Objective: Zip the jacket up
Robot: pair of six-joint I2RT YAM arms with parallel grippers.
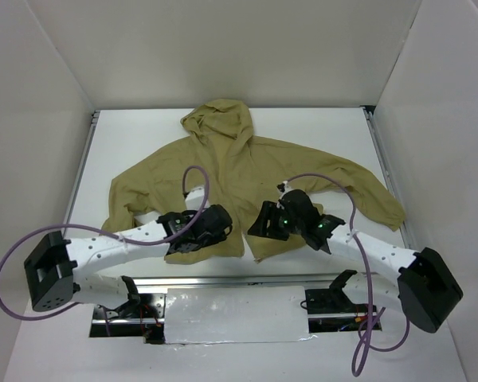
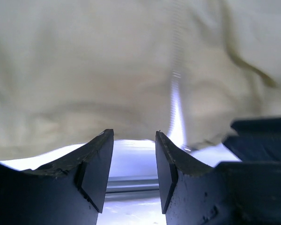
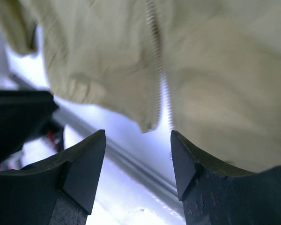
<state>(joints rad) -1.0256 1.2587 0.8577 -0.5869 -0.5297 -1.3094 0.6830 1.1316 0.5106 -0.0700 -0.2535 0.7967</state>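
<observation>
At the left of the overhead frame, one sleeve (image 1: 127,203) of the jacket (image 1: 255,171) is seen bent downward on the white table (image 1: 143,135). The jacket is spread flat across the middle of the table, with its hood (image 1: 219,119) toward the top of the frame and its hem toward the bottom.

Just left of centre, the left gripper (image 1: 211,227) is held over the lower hem. In the left wrist view its jaws are seen parted, with nothing between them. The fabric lies beyond the tips, and the zipper (image 2: 177,89) is seen running up the frame right of centre.

Just right of centre in the overhead frame, the right gripper (image 1: 264,221) is placed at the hem, near the left gripper but apart from it. In the right wrist view its jaws are likewise released and empty, and the two front edges are seen separated at the hem.

At the right, the other sleeve (image 1: 370,195) is stretched toward the lower right.
</observation>
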